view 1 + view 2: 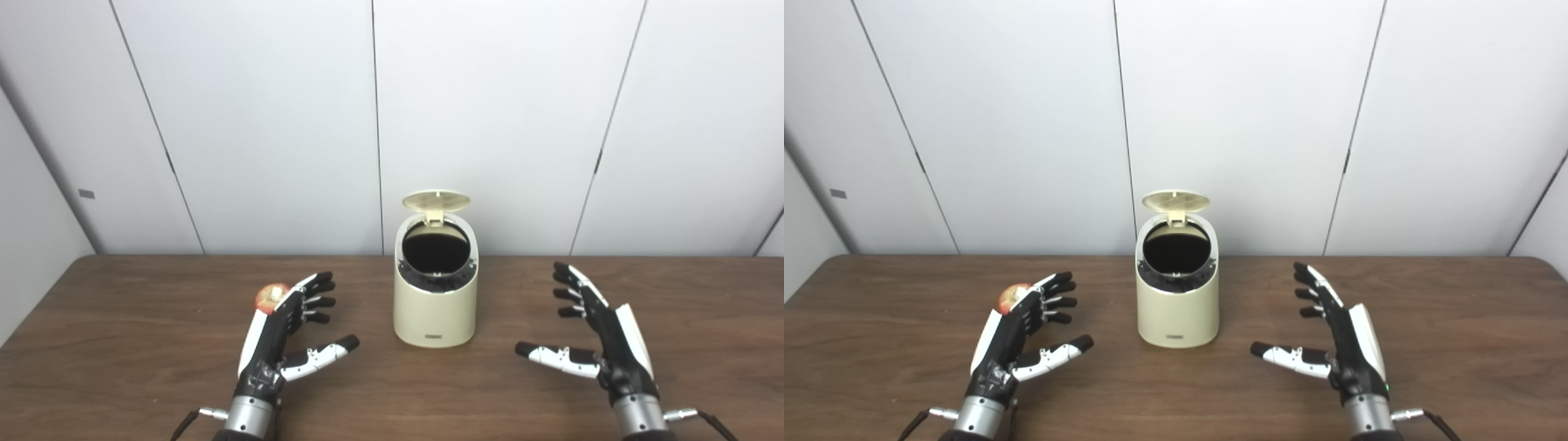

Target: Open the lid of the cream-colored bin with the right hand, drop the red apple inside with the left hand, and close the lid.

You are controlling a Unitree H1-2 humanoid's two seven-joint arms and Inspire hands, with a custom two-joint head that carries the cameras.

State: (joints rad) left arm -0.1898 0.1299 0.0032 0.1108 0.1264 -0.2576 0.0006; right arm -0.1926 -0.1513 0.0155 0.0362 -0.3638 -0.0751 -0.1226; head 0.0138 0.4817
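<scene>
Lid [435, 200] stands up, so your cream-colored bin [435, 312] is ready. Your left hand [288, 327], spread, hovers with the red apple [269, 297] held against it; your right hand [597, 334] waits, released.

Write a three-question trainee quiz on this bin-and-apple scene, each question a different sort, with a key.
1. True or false: the lid of the cream-colored bin stands open.
2. Where is the red apple? A) inside the bin B) held by the left hand C) held by the right hand
3. Fill in: the right hand is ____, holding nothing.

Key: 1 true; 2 B; 3 open
</scene>
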